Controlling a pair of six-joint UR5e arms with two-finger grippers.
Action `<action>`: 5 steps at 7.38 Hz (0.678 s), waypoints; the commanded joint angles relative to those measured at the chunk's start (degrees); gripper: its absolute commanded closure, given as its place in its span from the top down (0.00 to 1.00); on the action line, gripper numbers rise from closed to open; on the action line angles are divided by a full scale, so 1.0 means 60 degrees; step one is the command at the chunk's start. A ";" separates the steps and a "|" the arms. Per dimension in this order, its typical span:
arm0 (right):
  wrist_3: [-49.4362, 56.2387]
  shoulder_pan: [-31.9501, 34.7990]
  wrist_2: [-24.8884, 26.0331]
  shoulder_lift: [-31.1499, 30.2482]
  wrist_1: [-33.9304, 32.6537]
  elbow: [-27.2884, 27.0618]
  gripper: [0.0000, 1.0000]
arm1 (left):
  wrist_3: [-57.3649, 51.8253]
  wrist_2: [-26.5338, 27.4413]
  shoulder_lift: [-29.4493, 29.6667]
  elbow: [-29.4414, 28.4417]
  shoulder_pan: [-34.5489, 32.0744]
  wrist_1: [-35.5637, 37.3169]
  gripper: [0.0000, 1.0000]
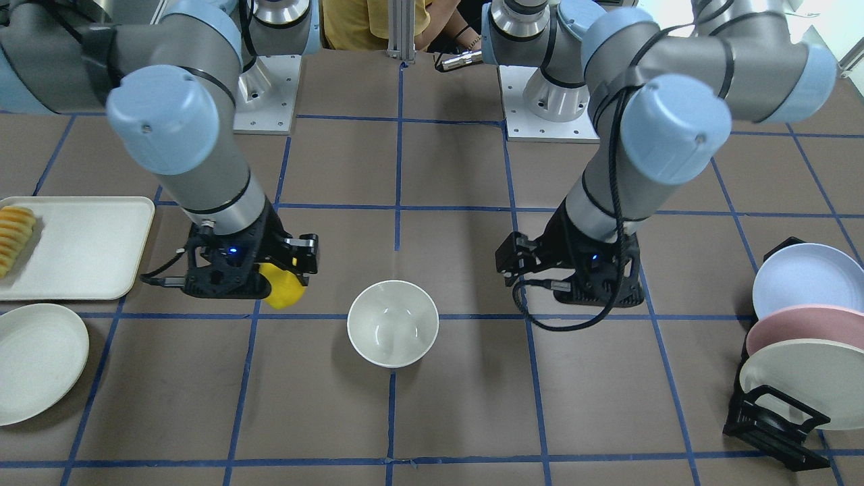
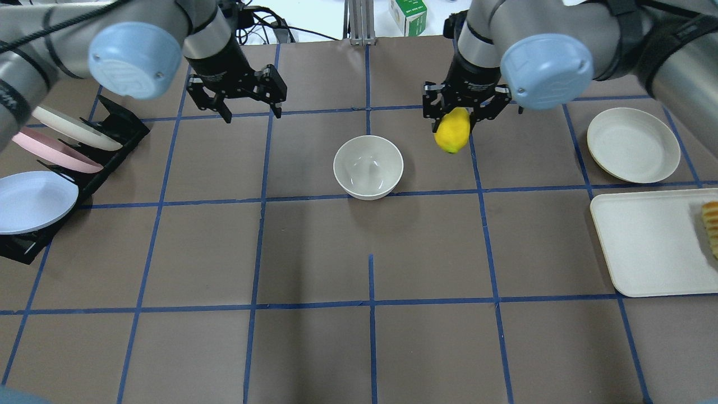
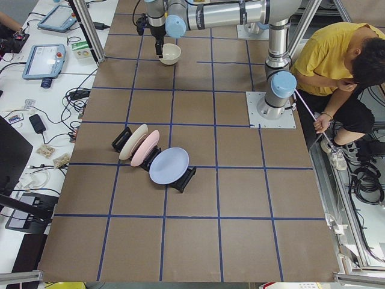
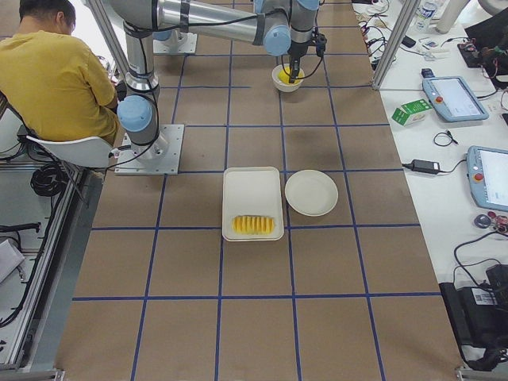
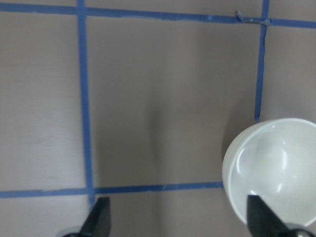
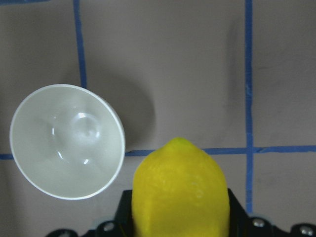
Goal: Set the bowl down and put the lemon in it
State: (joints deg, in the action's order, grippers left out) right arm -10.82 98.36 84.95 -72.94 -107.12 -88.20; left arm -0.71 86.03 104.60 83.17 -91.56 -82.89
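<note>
Big brown table [image 2: 314, 348], blue tape lines [image 2: 370, 280] making squares on it.
White tray [image 2: 645, 247] near one end. Yellow sliced food [image 1: 15, 233] lying at one end of tray.
Flat white plate [image 2: 633, 145] just beside tray, not touching.
Black rack [image 2: 126, 129] at other end of table. Three plates standing in it, tilted: cream plate [image 2: 73, 128], pink plate [image 2: 50, 151], blue plate [image 2: 33, 201], in a row.
Person in yellow shirt [image 4: 55, 75] sitting on white chair [image 4: 71, 149] beside table.
Small green box [image 4: 411, 113] on side desk.
</note>
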 commanded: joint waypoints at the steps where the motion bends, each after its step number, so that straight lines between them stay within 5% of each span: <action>1: -0.1137 0.0918 0.0037 0.0640 -0.1229 0.0007 0.00 | -0.0874 0.0355 -0.1126 0.0009 0.0157 -0.0745 1.00; 5: -0.2049 0.1799 -0.0007 0.1930 -0.2478 -0.0022 0.00 | -0.0995 0.0413 -0.1628 0.0303 0.0597 -0.0804 1.00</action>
State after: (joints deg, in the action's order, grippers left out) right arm -22.47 108.18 85.06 -63.45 -120.06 -88.29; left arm -6.63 88.48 95.59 84.67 -88.27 -87.75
